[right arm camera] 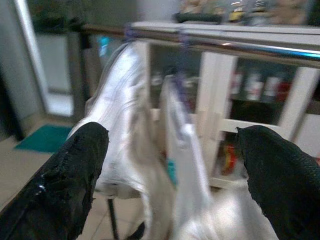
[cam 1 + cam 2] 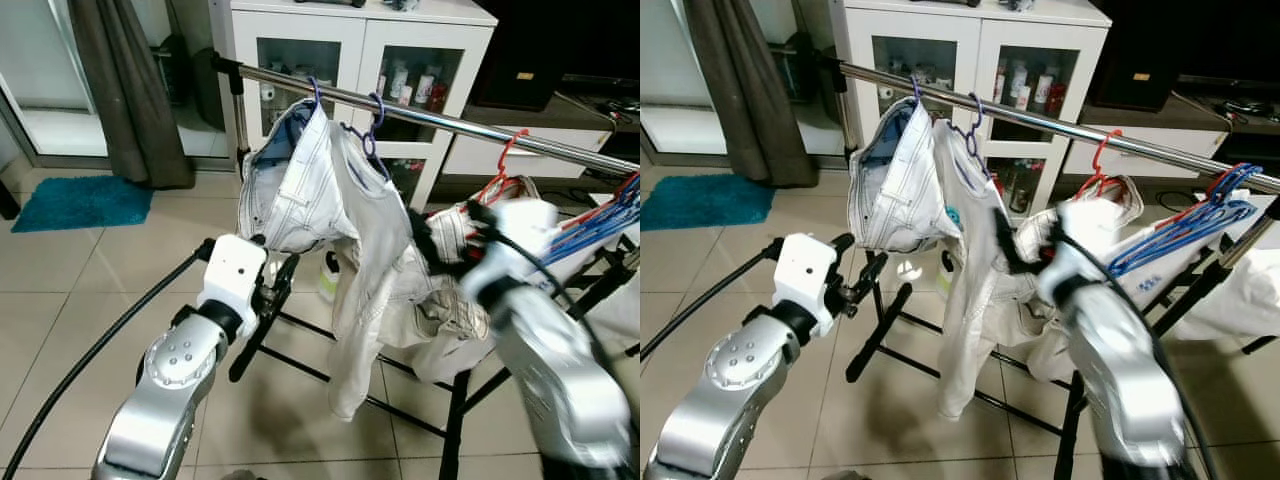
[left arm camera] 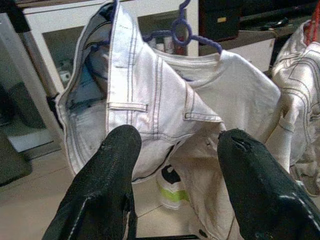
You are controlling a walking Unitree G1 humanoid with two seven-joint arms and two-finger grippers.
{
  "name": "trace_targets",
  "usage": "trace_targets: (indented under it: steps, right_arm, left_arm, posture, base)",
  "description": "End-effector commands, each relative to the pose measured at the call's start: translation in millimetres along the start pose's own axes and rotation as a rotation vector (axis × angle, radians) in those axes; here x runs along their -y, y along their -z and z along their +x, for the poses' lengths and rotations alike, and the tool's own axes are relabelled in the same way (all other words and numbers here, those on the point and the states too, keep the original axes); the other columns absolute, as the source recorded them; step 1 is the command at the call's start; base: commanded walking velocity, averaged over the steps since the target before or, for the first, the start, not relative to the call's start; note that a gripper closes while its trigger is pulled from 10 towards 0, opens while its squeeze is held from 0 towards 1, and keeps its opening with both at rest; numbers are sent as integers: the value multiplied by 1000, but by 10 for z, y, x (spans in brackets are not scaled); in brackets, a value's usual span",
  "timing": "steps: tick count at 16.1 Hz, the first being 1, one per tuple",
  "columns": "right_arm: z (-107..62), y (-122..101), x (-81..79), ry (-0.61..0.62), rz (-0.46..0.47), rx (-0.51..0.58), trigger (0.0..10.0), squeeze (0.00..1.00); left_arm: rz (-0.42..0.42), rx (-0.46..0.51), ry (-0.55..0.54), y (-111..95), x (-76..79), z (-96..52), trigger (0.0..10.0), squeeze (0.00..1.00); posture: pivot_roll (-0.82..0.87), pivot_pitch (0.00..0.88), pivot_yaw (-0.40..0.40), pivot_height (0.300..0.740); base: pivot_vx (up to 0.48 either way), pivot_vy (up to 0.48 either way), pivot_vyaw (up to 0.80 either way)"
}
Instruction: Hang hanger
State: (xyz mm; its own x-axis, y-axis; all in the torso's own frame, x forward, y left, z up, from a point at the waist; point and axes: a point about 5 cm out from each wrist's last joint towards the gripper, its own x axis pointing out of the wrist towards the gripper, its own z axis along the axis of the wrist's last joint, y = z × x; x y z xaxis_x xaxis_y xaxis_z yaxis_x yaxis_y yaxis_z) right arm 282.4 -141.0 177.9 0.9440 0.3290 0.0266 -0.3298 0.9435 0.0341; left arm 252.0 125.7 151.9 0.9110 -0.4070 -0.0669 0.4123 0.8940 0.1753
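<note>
A chrome rail [image 2: 450,120] runs across the drying rack. Two purple hangers hook over it: one hanger [image 2: 314,92] carries pale denim shorts [image 2: 295,190], the other hanger [image 2: 376,110] carries a white shirt [image 2: 360,260]. My left gripper [image 2: 280,282] sits low, just left of the shorts, open with nothing between its fingers [image 3: 115,150]. Blurred, my right gripper [image 2: 425,242] stands open right beside the hanging shirt, facing the two garments [image 1: 175,130], its fingers [image 1: 85,150] wide apart and empty. Farther right a red hanger [image 2: 505,160] hooks on the rail.
Blue hangers [image 2: 610,215] bunch at the rail's right end above more white laundry [image 2: 450,320] on the rack's black legs [image 2: 455,410]. A white glass-door cabinet [image 2: 350,50] stands behind, a grey curtain [image 2: 130,90] and a teal mat [image 2: 80,200] to the left. A bottle [image 2: 328,280] stands on the tiled floor.
</note>
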Motion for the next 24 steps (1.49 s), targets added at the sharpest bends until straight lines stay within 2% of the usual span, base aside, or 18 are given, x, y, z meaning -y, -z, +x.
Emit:
trace_targets:
  steps: [1, 3, 5, 7, 8, 10, 11, 15, 17, 20, 21, 22, 23, 24]
  right_arm:
    - [162, -19, -59, -59, -54, -29, 10000, 1000]
    - [318, -37, -98, -88, -76, -58, 10000, 1000]
    - [699, -53, -86, -67, -80, -130, 10000, 1000]
    - [1091, -58, -62, -40, -55, -192, 10000, 1000]
    - [1165, -57, -55, -28, -36, -203, 10000, 1000]
    - [1249, -71, -47, -8, -61, -215, 10000, 984]
    - [1288, -97, -41, 6, -82, -210, 10000, 0]
    - [1409, -299, 37, 90, -106, -135, 10000, 0]
    - [1428, -399, 108, 149, -56, -84, 10000, 0]
    - [1440, -361, 104, 159, -35, -122, 10000, 0]
    - [1447, -353, 86, 156, -35, -134, 9451, 0]
    - [1450, -358, 84, 160, -28, -133, 8314, 0]
    - [1458, -382, 74, 160, -23, -125, 6157, 0]
    - [1470, -415, 57, 154, -23, -116, 6392, 0]
  left_arm:
    - [-27, 7, 81, -41, 80, 41, 10000, 0]
    - [-8, 2, 117, -53, 95, 47, 10000, 0]
    - [34, -16, 133, -49, 60, 36, 10000, 0]
    - [56, -54, 98, -28, -47, -46, 10000, 0]
    - [67, -61, 88, -35, -87, -86, 10000, 0]
    - [69, -64, 87, -61, -149, -160, 10000, 0]
    - [71, -67, 90, -76, -174, -210, 10000, 0]
    - [94, -81, 149, -186, -216, -367, 10000, 0]
    - [96, -81, 212, -249, -176, -429, 10000, 0]
    - [93, -107, 255, -278, -127, -511, 10000, 0]
    - [91, -115, 265, -296, -120, -538, 10000, 0]
    - [91, -117, 267, -300, -118, -546, 10000, 0]
    - [91, -123, 270, -308, -115, -567, 10000, 0]
    - [91, -131, 272, -310, -114, -589, 10000, 0]
  posture:
    - [13, 0, -35, 740]
    - [13, 0, -34, 740]
    - [20, 3, -38, 740]
    - [58, 28, -63, 740]
    - [68, 38, -68, 740]
    - [98, 81, -85, 740]
    - [116, 108, -95, 740]
    - [150, 186, -91, 740]
    - [158, 210, -86, 740]
    - [175, 252, -80, 740]
    - [182, 261, -80, 740]
    - [186, 268, -81, 740]
    - [191, 275, -82, 740]
    - [194, 277, -83, 740]
  base:
    - [0, 0, 0]
    - [0, 0, 0]
    - [0, 0, 0]
    - [0, 0, 0]
    - [0, 0, 0]
    - [0, 0, 0]
    - [0, 0, 0]
    - [0, 0, 0]
    - [0, 0, 0]
    - [0, 0, 0]
    - [0, 0, 0]
    - [0, 0, 0]
    - [0, 0, 0]
    - [0, 0, 0]
